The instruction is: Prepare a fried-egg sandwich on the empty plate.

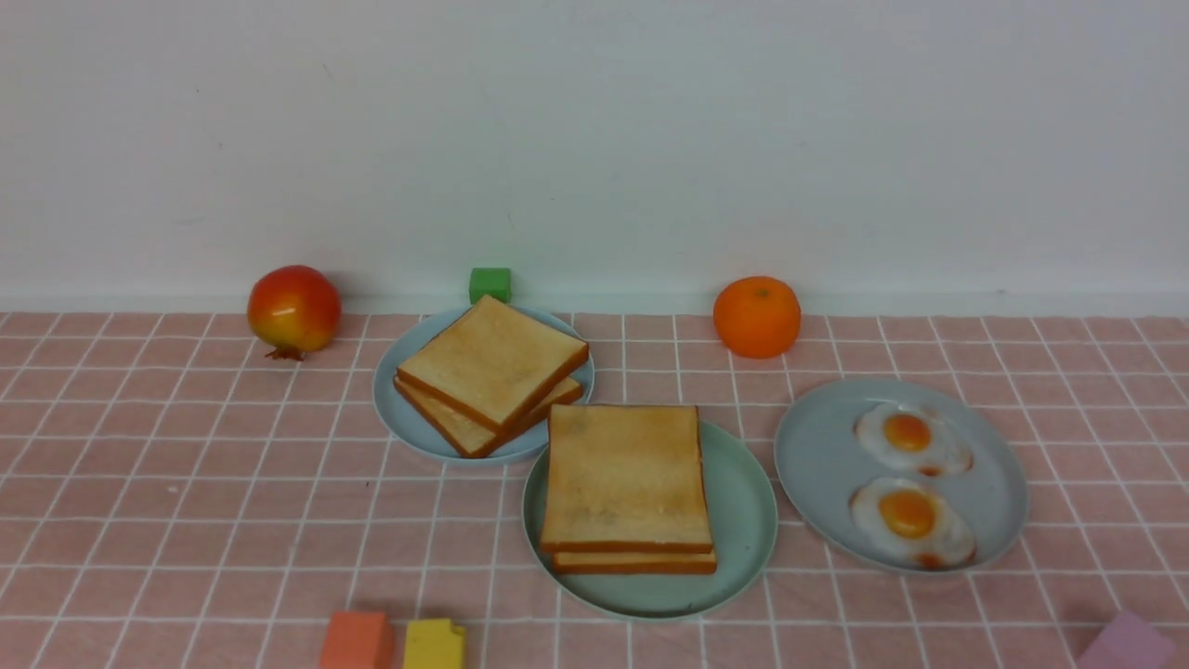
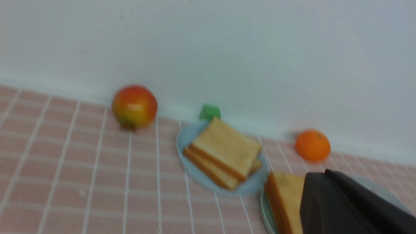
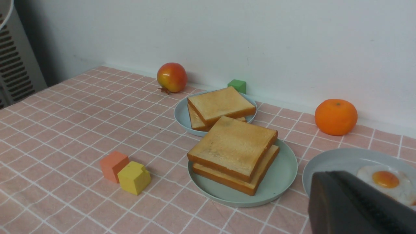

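Observation:
The fried-egg sandwich [image 1: 624, 478] is two stacked square toast slices on the mint-green plate [image 1: 743, 520] at the front middle of the table. Only a thin pale line shows between the slices. It also shows in the right wrist view [image 3: 232, 146] on its plate [image 3: 279, 175], and blurred in the left wrist view [image 2: 286, 195]. Neither gripper shows in the front view. My left gripper [image 2: 325, 174] is shut and empty, raised short of the plates. My right gripper [image 3: 326, 175] is shut and empty, raised short of the plates.
A pale plate [image 1: 395, 409] with two toast slices [image 1: 492, 372] stands behind left. A pale plate [image 1: 817, 465] with two fried eggs [image 1: 910, 437] stands right. A red fruit [image 1: 293, 309], green cube [image 1: 489, 283] and orange [image 1: 757, 316] line the wall. Orange [image 1: 356, 641], yellow [image 1: 434, 644] and purple [image 1: 1129, 643] blocks lie along the front.

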Robot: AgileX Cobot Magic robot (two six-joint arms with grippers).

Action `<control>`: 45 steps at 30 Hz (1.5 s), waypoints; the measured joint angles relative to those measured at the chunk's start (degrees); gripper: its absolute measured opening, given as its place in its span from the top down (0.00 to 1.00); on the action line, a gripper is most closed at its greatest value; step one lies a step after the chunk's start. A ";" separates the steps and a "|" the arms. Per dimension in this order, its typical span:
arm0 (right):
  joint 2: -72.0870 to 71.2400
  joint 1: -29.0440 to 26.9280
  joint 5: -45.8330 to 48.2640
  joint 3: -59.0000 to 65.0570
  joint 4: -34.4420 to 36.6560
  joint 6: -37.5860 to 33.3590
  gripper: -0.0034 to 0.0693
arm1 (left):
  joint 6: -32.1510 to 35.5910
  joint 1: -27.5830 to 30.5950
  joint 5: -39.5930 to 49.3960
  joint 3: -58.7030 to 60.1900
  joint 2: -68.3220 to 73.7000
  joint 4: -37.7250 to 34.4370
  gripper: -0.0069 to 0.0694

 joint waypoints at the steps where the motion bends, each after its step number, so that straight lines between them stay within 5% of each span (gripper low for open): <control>1: 0.00 0.00 0.13 0.00 0.00 0.00 0.94 | -1.61 0.00 -0.98 1.50 -1.03 1.71 0.89; 5: 0.00 0.00 1.05 0.00 0.08 0.00 0.94 | -1.36 1.76 0.10 9.94 -5.61 0.43 0.89; 16: 0.00 0.00 1.37 0.00 0.08 0.00 0.93 | 24.91 9.61 1.74 21.81 -8.85 -15.76 0.89; 45: 0.00 0.00 1.37 0.00 0.07 0.00 0.88 | 25.58 14.94 2.37 21.50 -8.85 -17.59 0.89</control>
